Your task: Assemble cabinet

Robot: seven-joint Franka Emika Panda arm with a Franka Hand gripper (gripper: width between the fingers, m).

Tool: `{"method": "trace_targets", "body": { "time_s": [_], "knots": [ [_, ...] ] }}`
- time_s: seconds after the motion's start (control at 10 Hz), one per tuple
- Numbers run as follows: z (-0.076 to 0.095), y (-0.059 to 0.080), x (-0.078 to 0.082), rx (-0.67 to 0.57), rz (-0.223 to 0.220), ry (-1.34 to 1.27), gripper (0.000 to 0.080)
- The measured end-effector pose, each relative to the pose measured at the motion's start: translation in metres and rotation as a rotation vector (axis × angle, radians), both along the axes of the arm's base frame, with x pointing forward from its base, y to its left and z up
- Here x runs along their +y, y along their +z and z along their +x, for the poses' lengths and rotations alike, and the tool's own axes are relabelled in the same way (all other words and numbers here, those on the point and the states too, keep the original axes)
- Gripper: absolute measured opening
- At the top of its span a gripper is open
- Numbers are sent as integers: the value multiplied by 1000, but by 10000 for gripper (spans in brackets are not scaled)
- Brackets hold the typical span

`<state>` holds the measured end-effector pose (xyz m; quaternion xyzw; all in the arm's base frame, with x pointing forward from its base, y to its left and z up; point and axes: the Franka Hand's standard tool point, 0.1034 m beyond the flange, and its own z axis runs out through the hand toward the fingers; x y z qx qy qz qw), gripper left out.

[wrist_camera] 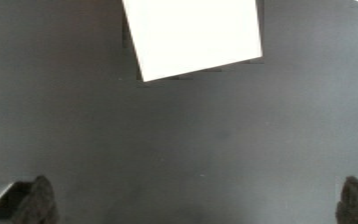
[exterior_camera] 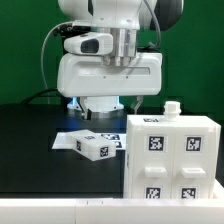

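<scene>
Gripper point(wrist_camera: 194, 204) spread to its full width and empty: in the wrist view the two fingertips point(wrist_camera: 23, 203) stand at opposite sides with only bare dark bench point(wrist_camera: 194, 140) between them. A flat white piece point(wrist_camera: 195, 38) lies further ahead of the fingers. Whether it is a loose panel or a printed sheet, that view does not tell.

In the exterior view the arm hangs over the back of the bench, well apart from the cabinet box point(exterior_camera: 170, 158). The box stands upright at the near edge, towards the exterior view's right, with four square tags on the face we see and a small white cap-like piece point(exterior_camera: 171, 105) on its top. A small tagged block point(exterior_camera: 95, 148) lies nearer the middle of the bench, on or just in front of the marker board point(exterior_camera: 66, 140) — I cannot tell which.

Judging from this, the step in hand is a reach for the next loose part, with nothing yet gripped. The next move calls for picking one part — block or panel — then lining the fingers square across its narrow sides and coming down far enough to close on it cleanly, without nudging the box.
</scene>
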<state>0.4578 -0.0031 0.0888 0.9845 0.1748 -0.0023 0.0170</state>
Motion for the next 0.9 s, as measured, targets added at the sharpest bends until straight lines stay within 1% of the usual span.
{"method": "trace_targets", "body": {
  "time_s": [0.1,0.2,0.3,0.4,0.5,0.6,0.9],
  "knots": [
    [-8,-8,-8,-26,-10,39,797],
    [-26,-21,-26,-42,-24,65,797],
    [-44,-37,-40,-48,-53,56,797],
    [-57,-52,-42,-41,-75,62,797],
    [-60,-58,-35,-29,-72,67,797],
    [-59,-58,-31,-30,-67,54,797],
    [-62,-59,-34,-21,-66,44,797]
  ]
}}
